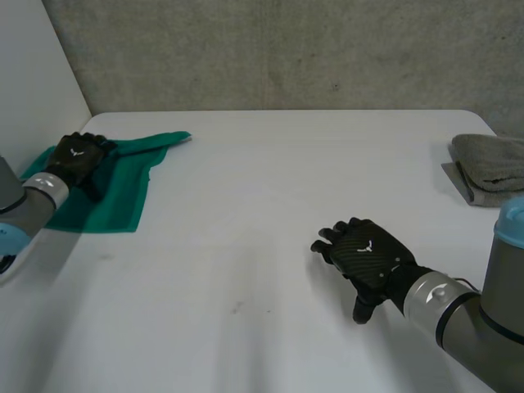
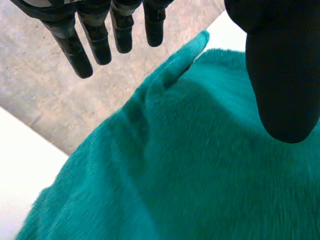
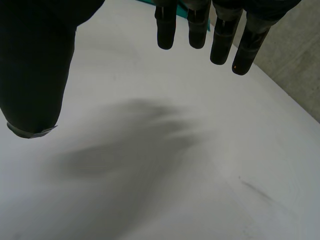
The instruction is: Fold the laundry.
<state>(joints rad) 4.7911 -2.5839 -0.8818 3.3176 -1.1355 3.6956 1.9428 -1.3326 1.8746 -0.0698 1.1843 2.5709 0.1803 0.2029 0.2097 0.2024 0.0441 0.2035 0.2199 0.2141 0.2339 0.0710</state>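
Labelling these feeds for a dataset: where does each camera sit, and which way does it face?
Head view: behind the arms, looking down at the white table; both arms show, left hand over the green cloth, right hand over bare table.
Left wrist view: on that wrist, looking along the palm at the cloth; fingers and thumb show.
Right wrist view: on that wrist, facing bare table; fingers and thumb show.
Head and left wrist views share the green cloth.
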